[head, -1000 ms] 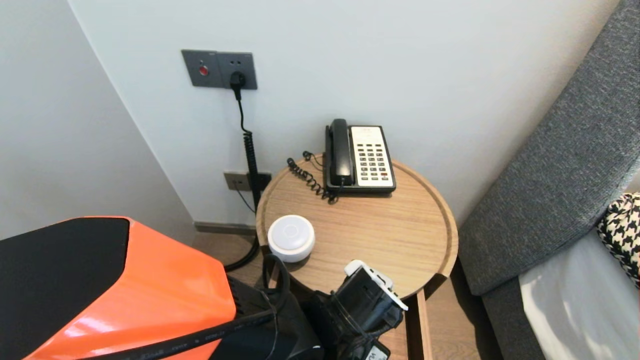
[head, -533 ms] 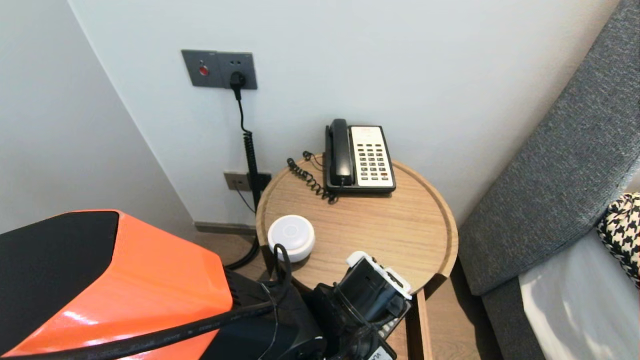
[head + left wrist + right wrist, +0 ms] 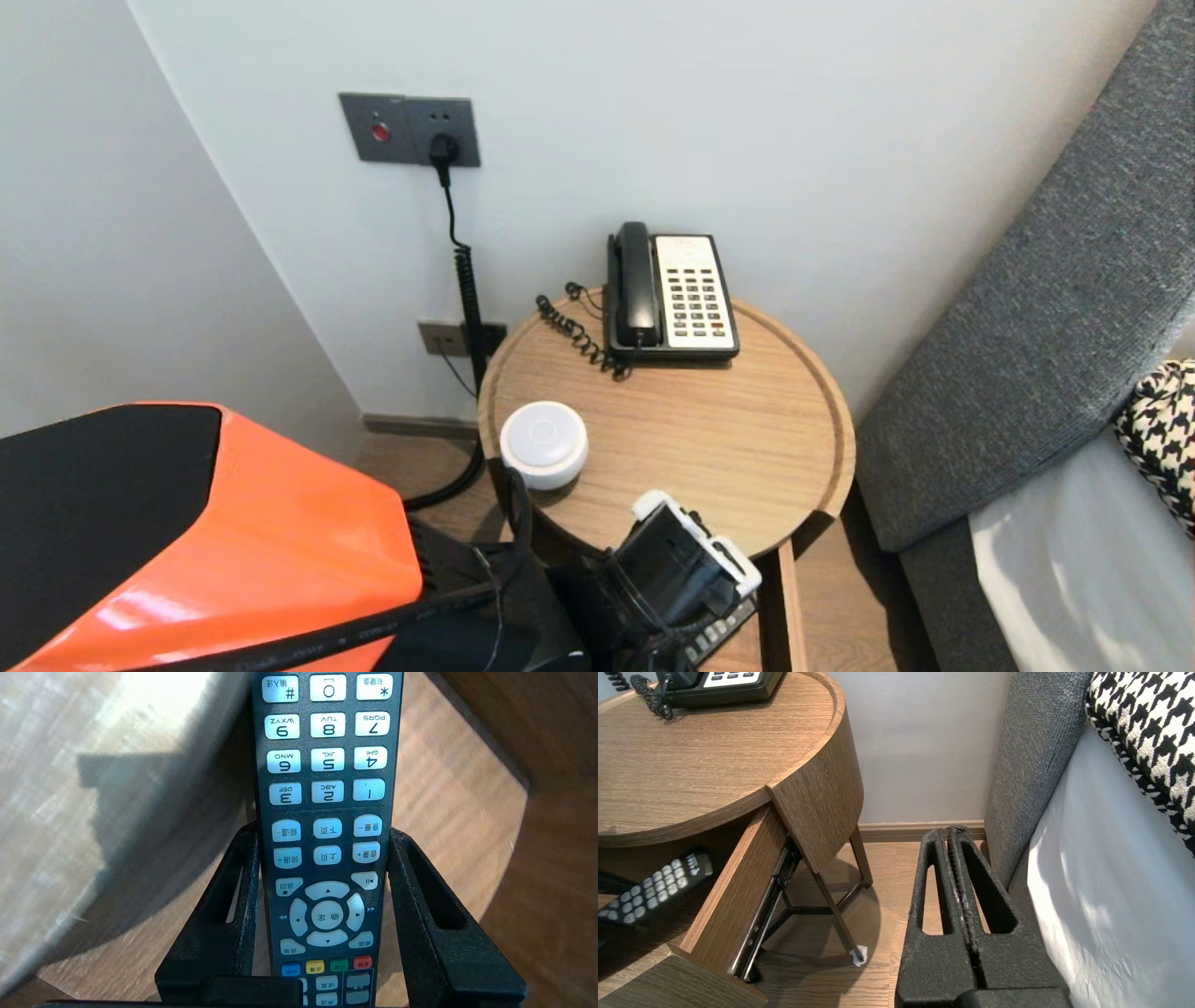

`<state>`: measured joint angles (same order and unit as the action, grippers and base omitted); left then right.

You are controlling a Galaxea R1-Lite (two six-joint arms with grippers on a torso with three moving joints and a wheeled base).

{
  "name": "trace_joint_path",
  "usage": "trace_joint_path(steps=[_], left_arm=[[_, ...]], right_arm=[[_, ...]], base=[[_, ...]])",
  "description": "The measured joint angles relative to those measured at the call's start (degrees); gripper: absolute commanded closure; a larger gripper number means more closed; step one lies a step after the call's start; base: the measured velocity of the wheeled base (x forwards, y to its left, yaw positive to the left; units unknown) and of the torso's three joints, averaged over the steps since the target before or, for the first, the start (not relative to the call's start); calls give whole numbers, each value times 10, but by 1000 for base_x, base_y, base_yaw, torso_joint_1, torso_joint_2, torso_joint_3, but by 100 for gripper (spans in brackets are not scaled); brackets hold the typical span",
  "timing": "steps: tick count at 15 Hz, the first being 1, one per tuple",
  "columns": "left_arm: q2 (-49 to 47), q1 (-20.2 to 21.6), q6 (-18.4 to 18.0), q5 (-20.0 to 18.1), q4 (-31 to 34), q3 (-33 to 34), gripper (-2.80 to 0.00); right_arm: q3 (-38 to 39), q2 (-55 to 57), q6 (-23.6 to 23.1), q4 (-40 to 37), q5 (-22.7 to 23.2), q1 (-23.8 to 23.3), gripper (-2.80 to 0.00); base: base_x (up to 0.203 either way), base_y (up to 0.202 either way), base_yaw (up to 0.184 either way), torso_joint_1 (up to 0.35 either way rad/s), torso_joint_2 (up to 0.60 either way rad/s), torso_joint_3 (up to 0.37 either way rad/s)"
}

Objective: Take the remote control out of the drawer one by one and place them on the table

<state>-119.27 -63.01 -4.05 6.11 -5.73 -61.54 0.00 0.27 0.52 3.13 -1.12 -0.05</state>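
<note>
My left gripper [image 3: 322, 833] is shut on a dark remote control [image 3: 327, 788] with white keys, its black fingers pressing the remote's two long sides near the arrow pad. In the right wrist view the remote [image 3: 654, 884] pokes level into the open wooden drawer [image 3: 738, 891] under the round table top [image 3: 747, 439]. In the head view only the left wrist's camera housing [image 3: 686, 569] and a strip of the remote's keys [image 3: 719, 630] show at the table's near edge. My right gripper [image 3: 948, 830] is shut on nothing, parked low beside the grey sofa.
On the table stand a black and cream telephone [image 3: 672, 294] with a coiled cord and a white round puck [image 3: 544, 443]. A grey sofa side [image 3: 1046, 308] rises on the right. A plugged-in wall socket [image 3: 411, 129] is behind. My orange and black arm cover [image 3: 187, 541] fills the lower left.
The left wrist has rolled and shifted slightly left at the table's near edge, still holding the remote; the remote's keys now show beneath it. The right arm has not moved.
</note>
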Motion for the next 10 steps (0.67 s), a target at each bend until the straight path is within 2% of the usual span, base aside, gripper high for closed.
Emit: trace_joint_path(steps=[3, 10], left_arm=[[20, 0, -15, -8, 1, 11, 0], [49, -16, -22, -34, 2, 21, 0]], right_arm=[[0, 0, 0, 0, 0, 0, 0], [0, 0, 0, 0, 0, 0, 0]], base=[[0, 0, 0, 0, 0, 0], [0, 0, 0, 0, 0, 0]])
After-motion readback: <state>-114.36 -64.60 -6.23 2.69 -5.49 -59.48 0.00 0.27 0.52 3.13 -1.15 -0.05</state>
